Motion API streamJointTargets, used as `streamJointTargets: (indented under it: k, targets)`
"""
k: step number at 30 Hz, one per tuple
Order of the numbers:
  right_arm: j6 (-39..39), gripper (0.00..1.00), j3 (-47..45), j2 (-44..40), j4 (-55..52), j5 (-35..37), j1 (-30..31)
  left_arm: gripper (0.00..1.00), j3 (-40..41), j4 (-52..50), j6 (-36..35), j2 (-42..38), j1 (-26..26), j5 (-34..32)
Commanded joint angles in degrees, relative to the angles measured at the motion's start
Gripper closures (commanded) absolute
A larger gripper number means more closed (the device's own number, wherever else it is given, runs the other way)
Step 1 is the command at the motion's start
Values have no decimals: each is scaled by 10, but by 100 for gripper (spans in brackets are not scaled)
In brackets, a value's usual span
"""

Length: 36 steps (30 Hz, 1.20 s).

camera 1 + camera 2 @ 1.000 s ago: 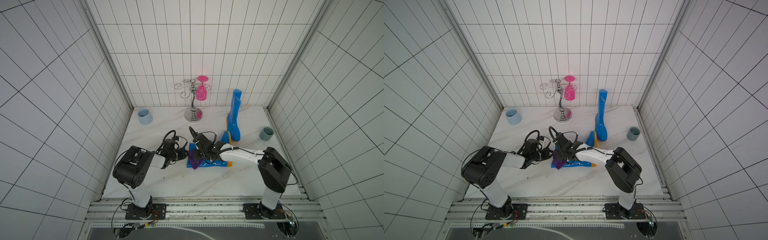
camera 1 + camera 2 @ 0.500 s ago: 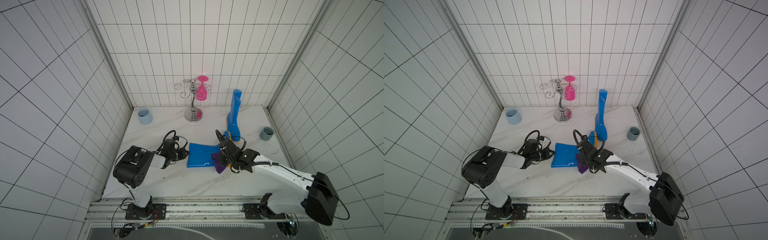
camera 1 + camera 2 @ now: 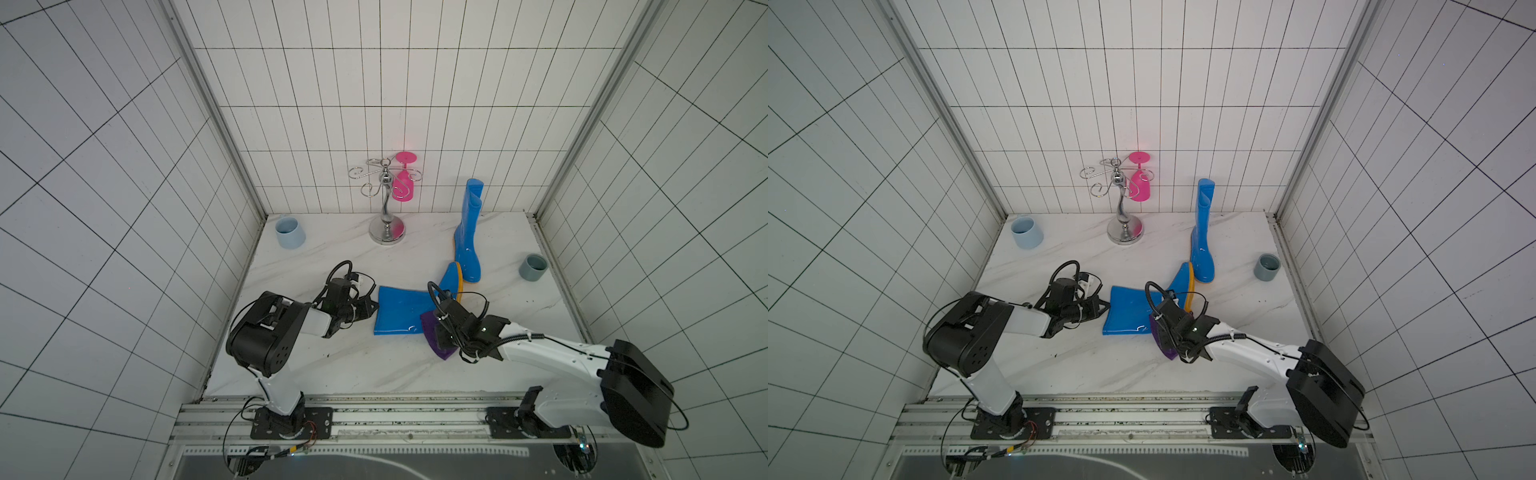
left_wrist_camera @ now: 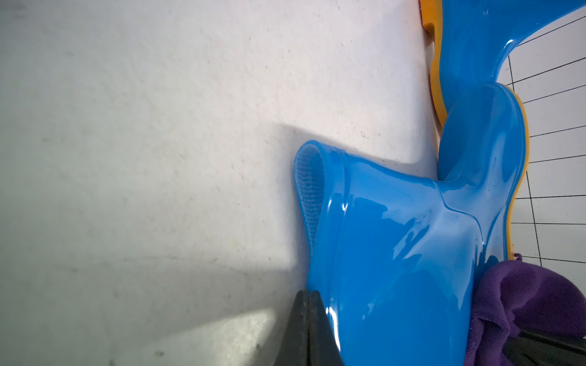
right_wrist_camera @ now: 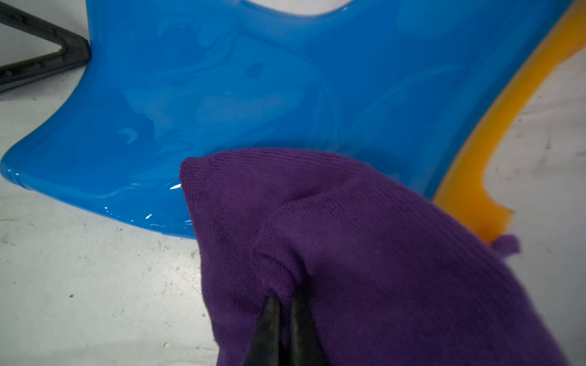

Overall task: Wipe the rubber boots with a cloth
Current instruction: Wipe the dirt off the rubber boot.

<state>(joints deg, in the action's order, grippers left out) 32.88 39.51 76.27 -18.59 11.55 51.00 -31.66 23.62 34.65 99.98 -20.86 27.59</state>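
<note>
Pinches the cloth [image 5: 348, 237] in the right gripper [image 5: 283, 304] — jaws clamped on a bunched fold, the rest draped over the ankle end of the lying boot [image 3: 399, 309] and spilling onto the marble top [image 3: 332, 365]. Butts the left gripper [image 4: 306, 304] against the cuff of that boot's shaft, tips pressed together with no rubber visible between them; likely there to brace, not to grip. Has the standing boot [image 3: 467, 232] upright toward the back wall, toe just beside the lying one's orange sole. Judging by look: glossy and slick, so prone to skate across the marble under a sideways wipe; flattened along the shaft, hence soft and easily buckled; probably light. Best held at the cuff rim or pinned from above through the cloth, never squeezed mid-shaft. As for the cloth — limp and grippy, fine taken by 1 fold, as now. Appears mid-wipe on boot 1 of 2.
</note>
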Motion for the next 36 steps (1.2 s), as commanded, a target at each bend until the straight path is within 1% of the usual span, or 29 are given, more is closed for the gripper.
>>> streamJointTargets:
  k: [1, 10, 23, 26, 30, 36]
  targets:
    - [6, 100, 34, 34, 45, -3, 16, 100, 28, -126, -11, 36, -14, -32]
    - [-13, 100, 146, 146, 79, -21, 59, 100, 30, -124, -11, 37, -14, -33]
    - [-23, 100, 281, 267, 99, -58, 124, 100, 29, -122, -11, 37, -14, -33]
    - [-24, 100, 292, 279, 98, -59, 128, 100, 30, -122, -11, 37, -15, -32]
    - [-31, 100, 282, 284, 98, -46, 122, 100, 30, -122, -12, 37, -14, -32]
    - [-36, 100, 225, 219, 80, -19, 82, 100, 30, -121, -12, 37, -14, -32]
